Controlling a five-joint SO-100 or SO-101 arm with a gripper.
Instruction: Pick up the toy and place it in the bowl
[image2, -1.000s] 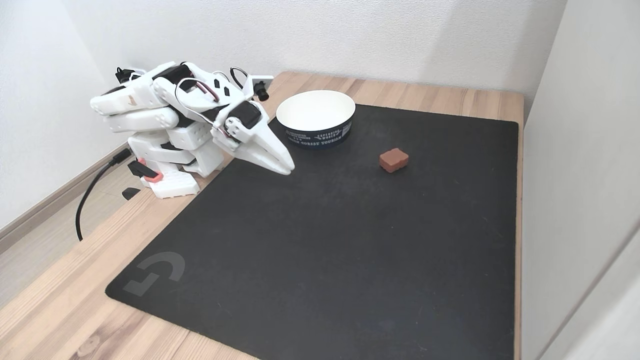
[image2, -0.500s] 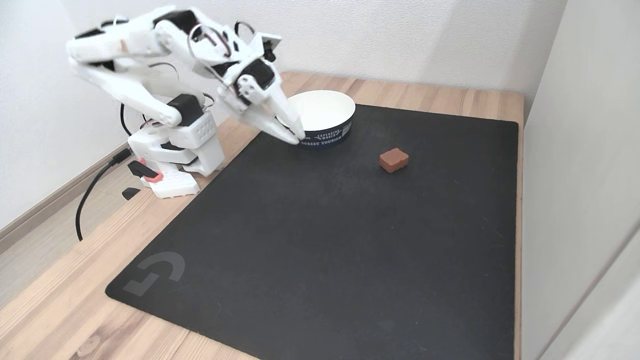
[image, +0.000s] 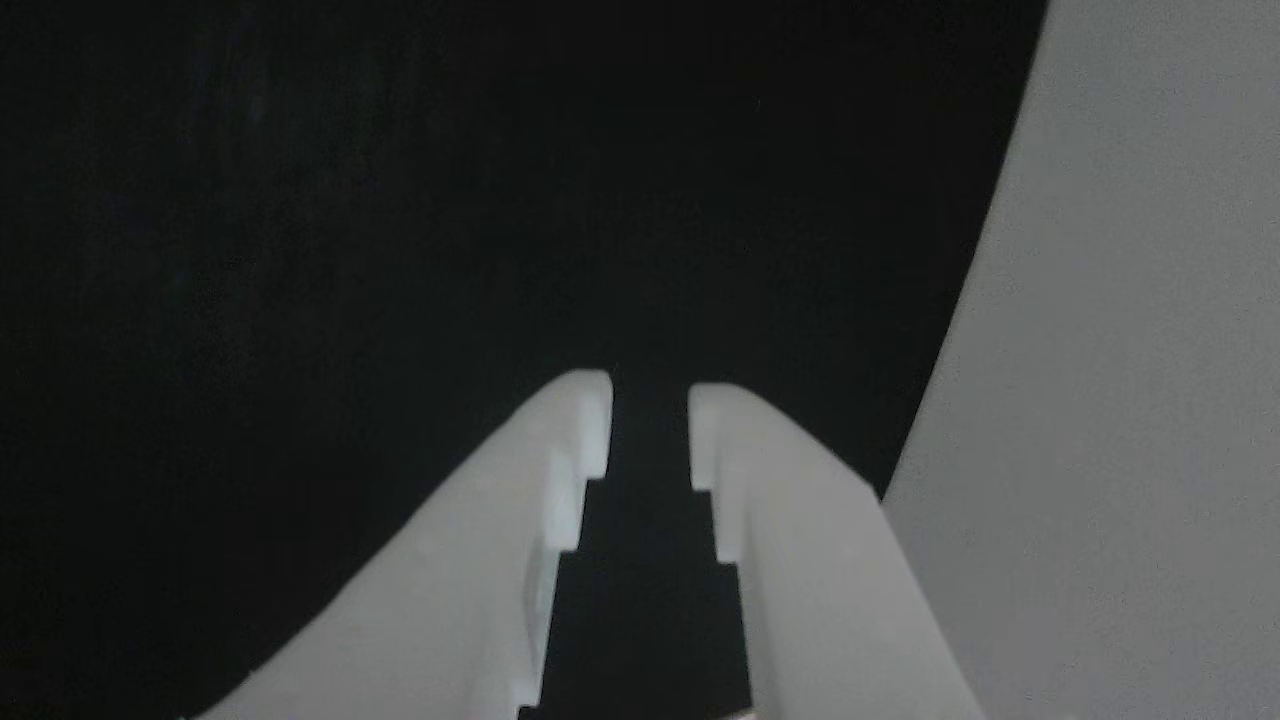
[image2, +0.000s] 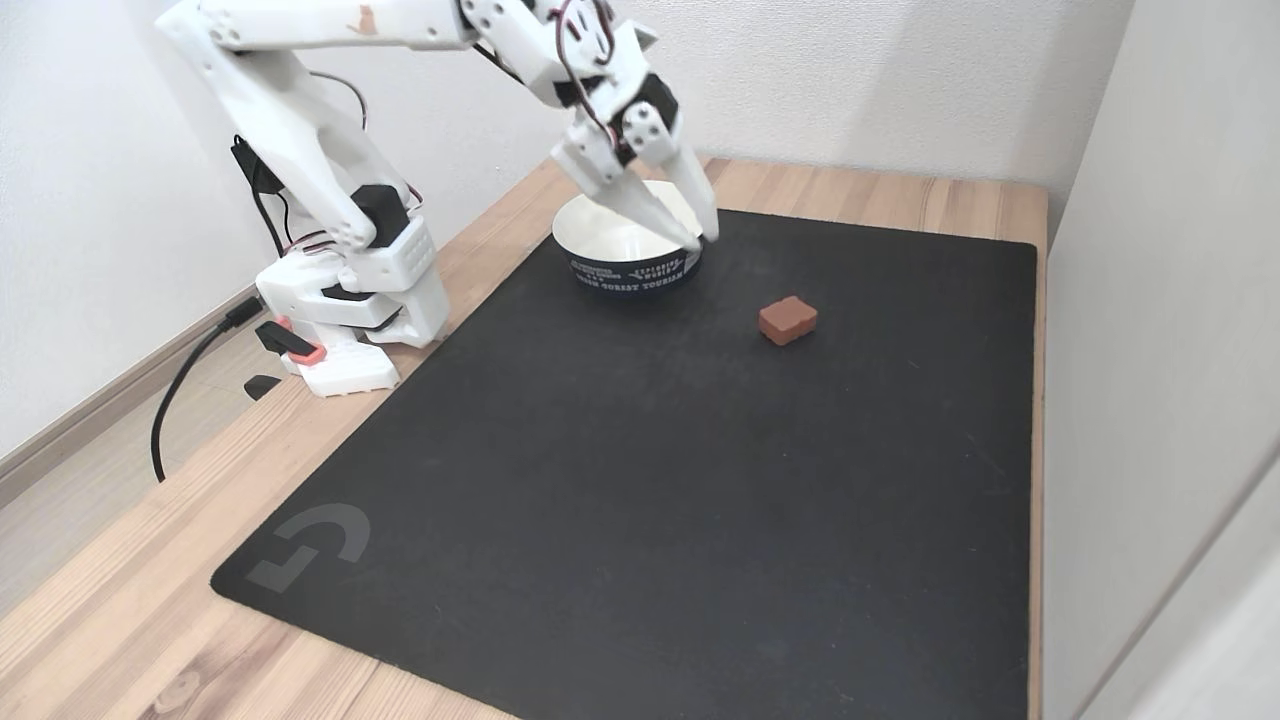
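While flat, the toy (image2: 787, 320) lies long-axis left-right.

Fixed view: bright, even, diffuse light; sharp focus except for the slightly motion-blurred arm; soft faint shadows under the arm (image2: 300, 130) and beside the toy (image2: 787, 320); no glare on the black mat (image2: 650, 480). Other view: dim, underexposed; mat nearly pure black, no texture; white fingers (image: 480, 580) soft and slightly blurred; pale bowl (image: 1120, 400) grey, grainy, featureless.
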